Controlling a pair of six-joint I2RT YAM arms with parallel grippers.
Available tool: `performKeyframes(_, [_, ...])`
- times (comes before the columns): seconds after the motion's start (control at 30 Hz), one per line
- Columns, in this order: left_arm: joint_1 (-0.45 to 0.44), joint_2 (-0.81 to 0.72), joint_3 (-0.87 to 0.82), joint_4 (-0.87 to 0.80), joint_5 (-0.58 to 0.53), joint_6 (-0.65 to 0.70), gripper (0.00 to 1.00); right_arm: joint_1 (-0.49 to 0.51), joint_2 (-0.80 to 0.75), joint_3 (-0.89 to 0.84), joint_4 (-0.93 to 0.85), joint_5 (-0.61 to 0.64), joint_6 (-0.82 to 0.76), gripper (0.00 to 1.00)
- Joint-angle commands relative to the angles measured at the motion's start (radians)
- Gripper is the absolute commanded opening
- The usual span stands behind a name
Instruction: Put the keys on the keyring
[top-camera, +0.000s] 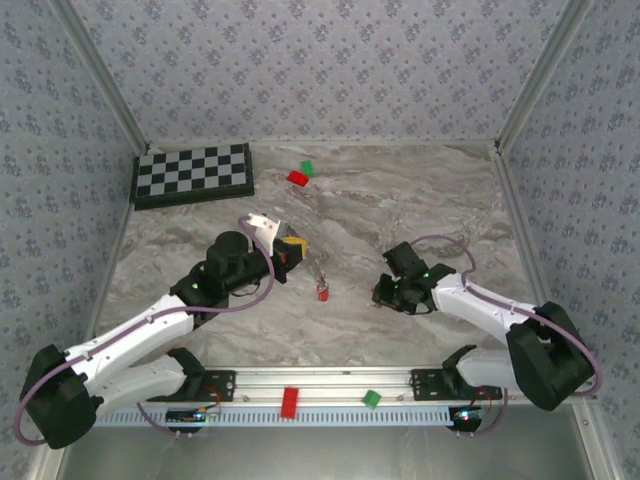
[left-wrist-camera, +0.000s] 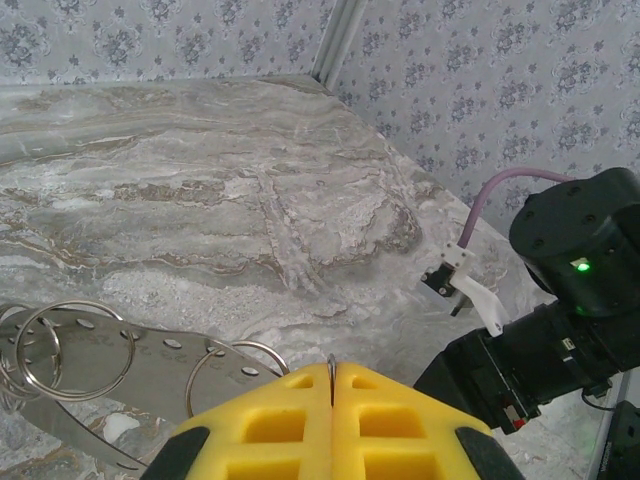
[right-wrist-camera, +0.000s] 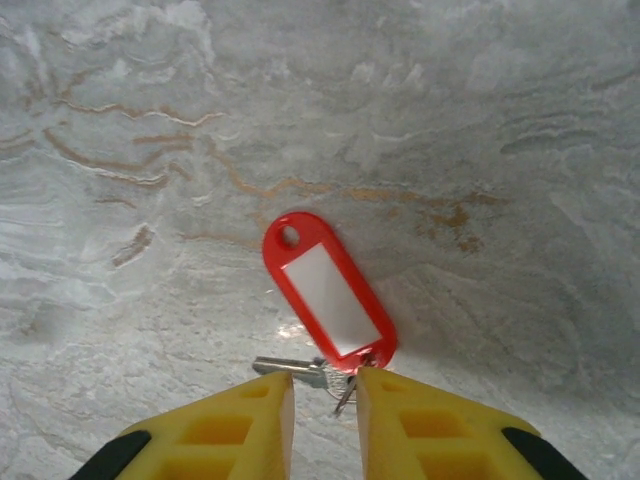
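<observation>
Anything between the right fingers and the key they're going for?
Nothing visible. The fingers of the right gripper straddle the ring end of the red-tagged key, which lies flat on the marble table with nothing over it.

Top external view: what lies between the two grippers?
One red key is there, and a thin part of the keyring reaches toward it from the left gripper. Towards the right gripper the table is bare in the top view.

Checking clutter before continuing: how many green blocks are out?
2. One green block lies at the back beside a red block; the other green block sits on the near rail. Others may be hidden.
</observation>
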Motion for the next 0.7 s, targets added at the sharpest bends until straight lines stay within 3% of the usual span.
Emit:
performKeyframes(0.0, [-0.008, -0.003, 0.015, 0.064, 0.025, -0.007, 0.00, -0.029, 0.026, 0.032, -0.073, -0.062, -0.048, 0.21])
performKeyframes(0.67, [-0.008, -0.006, 0.013, 0.063, 0.025, -0.009, 0.00, -0.132, 0.146, 0.083, -0.089, -0.176, -0.164, 0.10])
